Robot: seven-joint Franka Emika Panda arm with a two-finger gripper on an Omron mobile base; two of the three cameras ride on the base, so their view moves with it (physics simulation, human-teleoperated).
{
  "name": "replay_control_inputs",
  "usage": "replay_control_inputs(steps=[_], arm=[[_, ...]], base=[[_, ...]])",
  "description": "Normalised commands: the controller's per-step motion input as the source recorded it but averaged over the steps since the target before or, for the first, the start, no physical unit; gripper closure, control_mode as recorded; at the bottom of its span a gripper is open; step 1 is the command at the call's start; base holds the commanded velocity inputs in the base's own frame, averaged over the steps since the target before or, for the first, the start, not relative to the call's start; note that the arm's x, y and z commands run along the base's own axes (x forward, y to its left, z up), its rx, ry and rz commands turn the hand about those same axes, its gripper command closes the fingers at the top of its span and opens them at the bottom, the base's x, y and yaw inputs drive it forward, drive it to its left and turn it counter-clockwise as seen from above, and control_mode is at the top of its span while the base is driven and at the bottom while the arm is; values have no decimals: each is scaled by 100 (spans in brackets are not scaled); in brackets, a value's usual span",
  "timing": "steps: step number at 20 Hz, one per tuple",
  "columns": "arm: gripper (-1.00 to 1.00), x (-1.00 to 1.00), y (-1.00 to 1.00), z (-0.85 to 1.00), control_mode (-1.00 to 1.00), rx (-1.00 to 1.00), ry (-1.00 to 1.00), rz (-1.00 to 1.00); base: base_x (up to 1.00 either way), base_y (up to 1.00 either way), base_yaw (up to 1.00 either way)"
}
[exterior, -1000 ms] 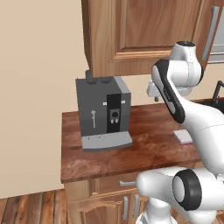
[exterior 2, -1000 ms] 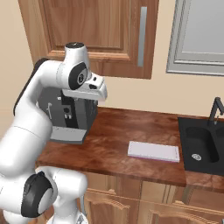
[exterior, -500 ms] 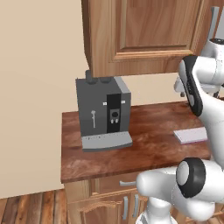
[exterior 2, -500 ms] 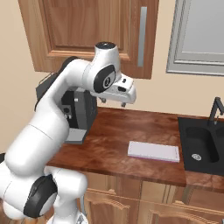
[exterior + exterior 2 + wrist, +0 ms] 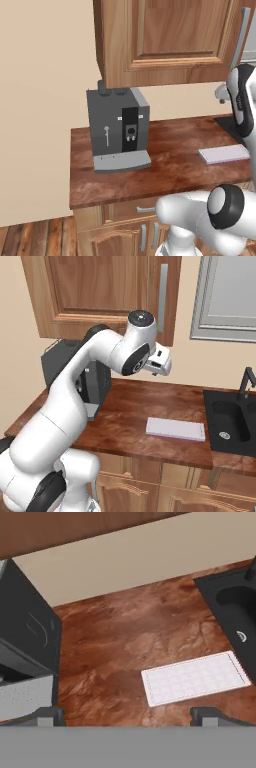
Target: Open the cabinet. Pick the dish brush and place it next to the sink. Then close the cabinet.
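Cabinet (image 5: 100, 296): reddish-brown wood, hung on the wall above the surface; its raised-panel door is shut flat, and the long grey bar handle (image 5: 163, 291) stands upright along the door's right edge in the right base view. The left base view shows it (image 5: 170, 35) above the coffee machine.

Hand (image 5: 161, 362): raised in the air over the surface, just under the cabinet's lower right corner and below the bottom end of the handle, touching neither. In the hand view the two dark finger tips (image 5: 50, 714) sit far apart at the lower edge with nothing between them, so the hand is spread wide and carries nothing.

Sink (image 5: 232, 421): black basin sunk into the surface at the right, with a thin black faucet (image 5: 245, 381) at its back. The hand view has it (image 5: 235, 602) along the right side.

Surface (image 5: 135, 411): brown wooden top over lower cupboards with short grey handles.

Coffee machine (image 5: 120, 127): dark grey, standing upright at the left of the surface against the wall, its pale grey drip tray to the front.

Mat (image 5: 176, 429): a flat, pale rectangle lying on the surface between the coffee machine and the sink, nearer the sink; it (image 5: 195, 677) shows a faint grid in the hand view.

Window (image 5: 230, 296): grey-framed, on the wall above the sink, just to the right of the cabinet.
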Motion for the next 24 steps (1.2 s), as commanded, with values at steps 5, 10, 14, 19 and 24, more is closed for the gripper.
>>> replay_control_inputs(steps=[5,10,14,19,24], arm=[[-100,-14,0,30,-100,1,-40,0],[-100,-1,0,61,-100,0,-29,0],[-100,-3,0,70,-100,0,-22,0],[-100,-6,0,62,-100,0,-14,0],[-100,-2,0,22,-100,-4,-3,0]], base=[[0,0,0],[0,0,0],[0,0,0],[0,0,0],[0,0,0]])
